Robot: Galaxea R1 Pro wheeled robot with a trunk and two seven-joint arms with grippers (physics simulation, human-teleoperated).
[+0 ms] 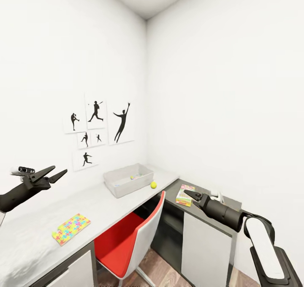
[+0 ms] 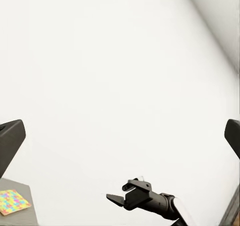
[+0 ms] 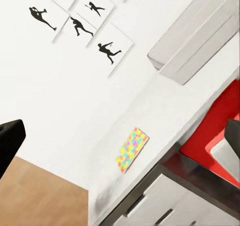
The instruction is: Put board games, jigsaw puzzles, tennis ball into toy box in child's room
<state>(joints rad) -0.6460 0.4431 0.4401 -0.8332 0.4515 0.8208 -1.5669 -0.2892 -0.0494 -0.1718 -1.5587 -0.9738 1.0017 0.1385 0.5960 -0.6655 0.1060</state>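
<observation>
Head view: the toy box [image 1: 128,179] sits at the table's [image 1: 38,232] far end, the tennis ball [image 1: 153,184] beside it, a jigsaw puzzle [image 1: 71,228] near the front edge. The left gripper [image 1: 54,173] hovers spread, ready.

Left wrist view: the right gripper [image 2: 116,194] looks apart, in free air.

Right wrist view: the puzzle lies flat with bare tabletop around it.

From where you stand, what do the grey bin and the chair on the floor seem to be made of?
The toy box looks like matte light-grey plastic: thin, smooth, sloping walls with no grain or shine, though as a render it could be anything moulded. The chair seems to have a hard, glossy white shell, likely plastic, lined with a flat red seat and back that may be fabric or padding; no weave is visible.
</observation>
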